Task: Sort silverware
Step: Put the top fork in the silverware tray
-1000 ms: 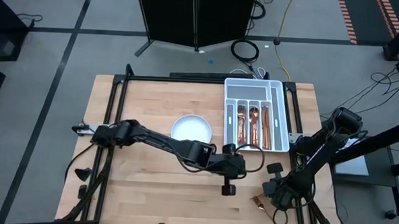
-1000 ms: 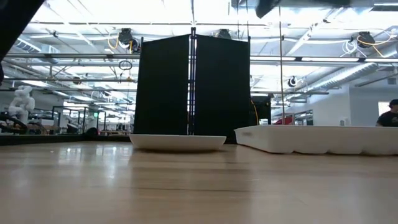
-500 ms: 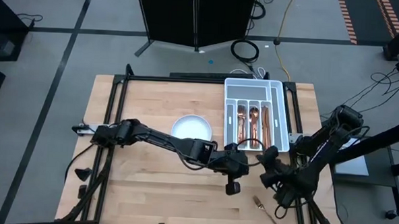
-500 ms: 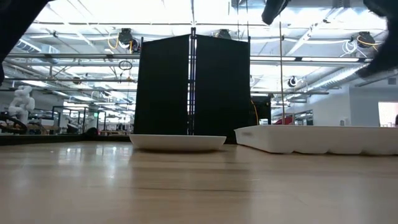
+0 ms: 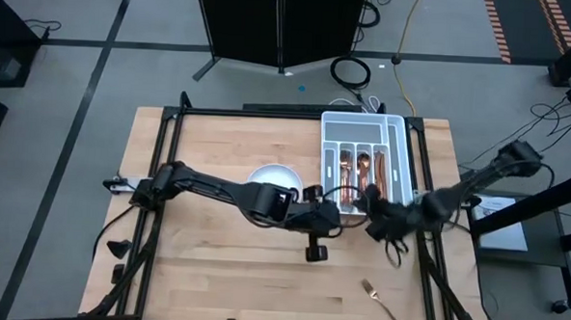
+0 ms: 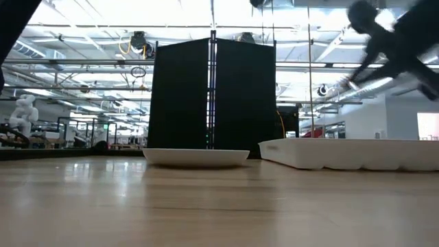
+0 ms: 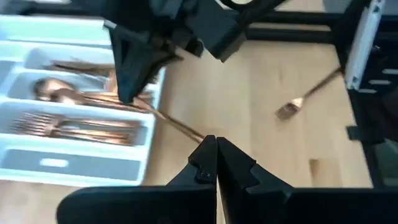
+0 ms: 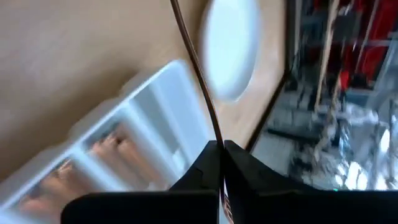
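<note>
Left hand point(image 7: 216, 149) is clenched on nothing and hangs over the middle of the table point(image 5: 213, 263), just past the white plate point(image 5: 270, 175). Right hand point(image 8: 219, 146) is next, just beside the near end of the white tray point(image 5: 326, 162). It is squeezed shut on a thin copper piece point(image 8: 196, 68), with the long end sticking out. I cannot tell if it is a knife, a spoon or a fork. To do this step well, I think it should line the piece up with a slot, find the slot with the same kind of silverware point(image 5: 362, 178), go down low, and only then let go. One fork point(image 5: 376, 294) lies alone on the table, well apart from the tray.
</note>
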Available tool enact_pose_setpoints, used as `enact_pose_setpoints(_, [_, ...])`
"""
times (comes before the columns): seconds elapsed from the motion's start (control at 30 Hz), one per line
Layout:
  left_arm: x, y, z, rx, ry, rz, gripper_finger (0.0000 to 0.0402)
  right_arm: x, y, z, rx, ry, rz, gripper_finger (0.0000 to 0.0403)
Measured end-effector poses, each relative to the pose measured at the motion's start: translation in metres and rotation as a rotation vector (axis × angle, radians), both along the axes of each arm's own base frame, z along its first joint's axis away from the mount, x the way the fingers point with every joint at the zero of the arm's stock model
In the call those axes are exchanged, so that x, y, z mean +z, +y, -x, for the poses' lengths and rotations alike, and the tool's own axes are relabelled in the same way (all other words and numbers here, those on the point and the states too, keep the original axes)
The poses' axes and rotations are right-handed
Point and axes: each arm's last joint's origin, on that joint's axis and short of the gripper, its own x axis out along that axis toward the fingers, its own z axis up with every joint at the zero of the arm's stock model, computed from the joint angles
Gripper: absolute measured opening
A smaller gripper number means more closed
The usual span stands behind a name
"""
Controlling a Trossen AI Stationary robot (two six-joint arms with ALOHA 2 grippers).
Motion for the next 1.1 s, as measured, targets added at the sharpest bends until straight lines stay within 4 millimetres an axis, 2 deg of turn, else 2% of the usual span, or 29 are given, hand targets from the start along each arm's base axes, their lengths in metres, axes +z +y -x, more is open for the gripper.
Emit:
enact_pose_setpoints(0.17, [0.019, 0.014, 0.017, 0.051, 0.026, -0.087, 0.0, 0.021, -0.05, -0.011, 0.077, -0.079, -0.087, 0.0])
enact_pose_setpoints(0.27, [0.032, 0.03, 0.03, 0.088, 0.063, -0.135, 0.0, 0.02, -0.08, -0.013, 0.038, -0.05, -0.08, 0.0])
enact_pose_setpoints(0.33, [0.034, 0.042, 0.04, 0.142, 0.131, -0.185, 0.0, 0.017, -0.093, -0.014, 0.087, -0.013, -0.095, 0.0])
enact_pose_setpoints(0.47, [0.036, 0.06, 0.056, 0.232, 0.239, -0.226, 0.0, 0.009, -0.109, -0.019, 0.235, 0.067, -0.062, 0.0])
enact_pose_setpoints(0.63, [0.037, 0.066, 0.058, 0.215, 0.266, -0.262, 0.0, -0.009, -0.132, -0.025, 0.23, 0.177, -0.063, 0.0])
enact_pose_setpoints(0.87, [0.034, 0.067, 0.063, 0.103, 0.345, -0.29, 0.0, -0.026, -0.165, -0.035, 0.187, 0.214, 0.001, 0.0])
enact_pose_setpoints(1.1, [0.063, 0.094, 0.098, 0.165, 0.392, -0.233, 0.0, -0.048, -0.182, -0.034, 0.17, 0.327, -0.027, 0.0])
